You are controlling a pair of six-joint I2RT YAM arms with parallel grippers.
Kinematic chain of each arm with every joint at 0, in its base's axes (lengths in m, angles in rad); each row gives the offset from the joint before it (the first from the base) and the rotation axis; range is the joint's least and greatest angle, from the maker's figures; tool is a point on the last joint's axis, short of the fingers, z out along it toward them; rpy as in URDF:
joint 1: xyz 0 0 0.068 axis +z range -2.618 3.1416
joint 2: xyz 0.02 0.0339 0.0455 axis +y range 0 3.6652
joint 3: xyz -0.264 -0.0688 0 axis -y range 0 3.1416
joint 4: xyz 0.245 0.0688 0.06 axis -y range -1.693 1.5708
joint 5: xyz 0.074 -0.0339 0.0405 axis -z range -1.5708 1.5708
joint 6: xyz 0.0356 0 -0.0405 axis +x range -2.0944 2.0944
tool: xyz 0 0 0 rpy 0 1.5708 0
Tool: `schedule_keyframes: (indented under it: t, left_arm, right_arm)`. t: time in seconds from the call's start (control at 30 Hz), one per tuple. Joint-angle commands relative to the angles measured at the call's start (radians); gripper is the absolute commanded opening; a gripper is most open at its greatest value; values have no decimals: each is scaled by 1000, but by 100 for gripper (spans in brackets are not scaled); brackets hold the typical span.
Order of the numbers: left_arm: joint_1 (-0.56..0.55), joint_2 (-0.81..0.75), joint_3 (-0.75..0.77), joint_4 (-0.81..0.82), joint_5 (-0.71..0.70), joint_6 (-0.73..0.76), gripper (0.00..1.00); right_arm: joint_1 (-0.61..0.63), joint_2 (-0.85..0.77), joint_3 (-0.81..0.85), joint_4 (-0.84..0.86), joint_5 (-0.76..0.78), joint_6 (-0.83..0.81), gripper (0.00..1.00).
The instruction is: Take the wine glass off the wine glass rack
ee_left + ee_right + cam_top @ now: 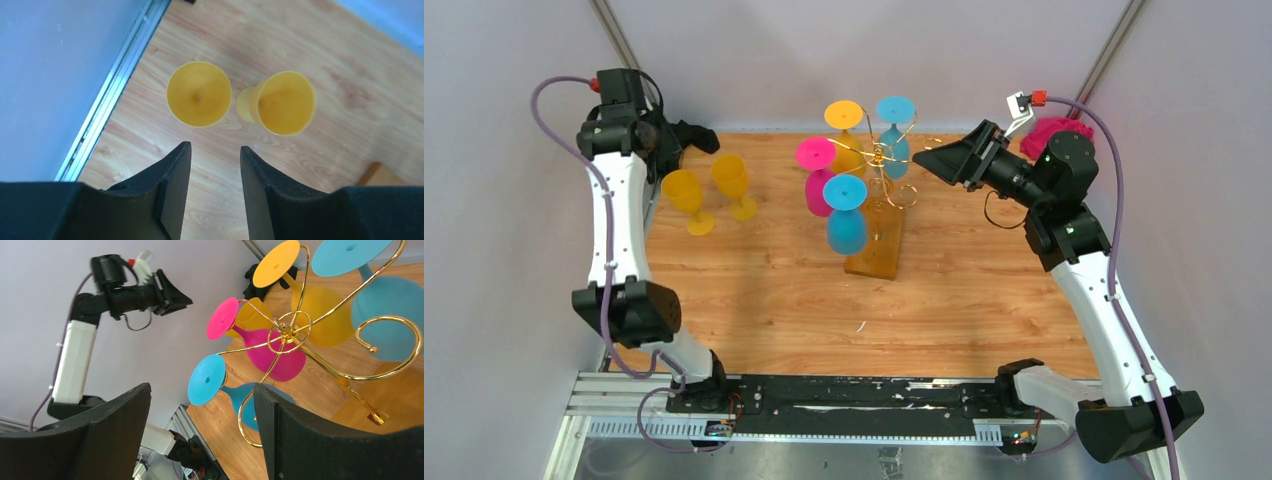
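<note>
The wine glass rack [885, 256] sits mid-table, with four glasses hung bowl-down by their feet on its curls. The blue wine glass [846, 222] hangs at the front. To the right, the right gripper [921, 161] faces the rack with fingers spread, apparently lining up. The left gripper [215, 149], also parted, hovers over two standing yellow glasses [686, 193].

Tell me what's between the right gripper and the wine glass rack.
Nothing: the top external view shows only a bare gap between the right gripper and the wine glass rack.

six wine glasses [846, 228], one rack [880, 252]
</note>
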Motion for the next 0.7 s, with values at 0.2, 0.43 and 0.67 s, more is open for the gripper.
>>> schedule_keyframes:
  t: [0.2,0.43,0.67]
  left_arm:
    - [-205,-363,4,112,329,-45,49]
    - [-368,-556,-335,388,637,-246,51]
    - [-380,-677,-775,1028,948,-659,52]
  right_arm:
    - [-8,-24,-40,75,-59,39,75]
    - [-6,-59,-59,56,-49,30,75]
    - [-6,-102,-45,4,-31,8,75]
